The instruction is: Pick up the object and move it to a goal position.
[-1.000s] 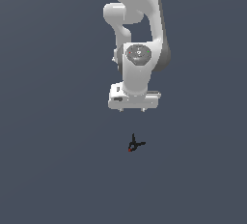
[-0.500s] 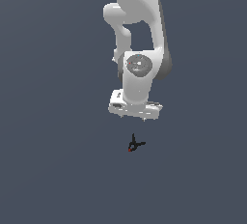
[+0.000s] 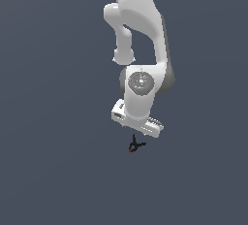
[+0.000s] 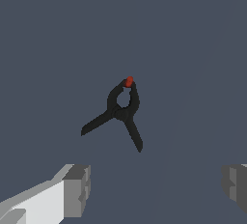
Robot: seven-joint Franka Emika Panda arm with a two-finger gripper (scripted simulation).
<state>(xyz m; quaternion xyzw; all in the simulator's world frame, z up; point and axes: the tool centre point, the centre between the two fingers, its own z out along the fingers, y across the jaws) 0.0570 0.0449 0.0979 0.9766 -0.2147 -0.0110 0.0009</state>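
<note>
Now that we have lowered the gripper (image 4: 154,187), jaws spread wide, the object (image 4: 120,112) lies ahead, ungrasped.

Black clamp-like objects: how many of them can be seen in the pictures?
1. The object lies on the grey surface, just below the gripper; nothing appears hidden.

Black object (image 4: 120,112); splayed prongs, red tip.
</note>
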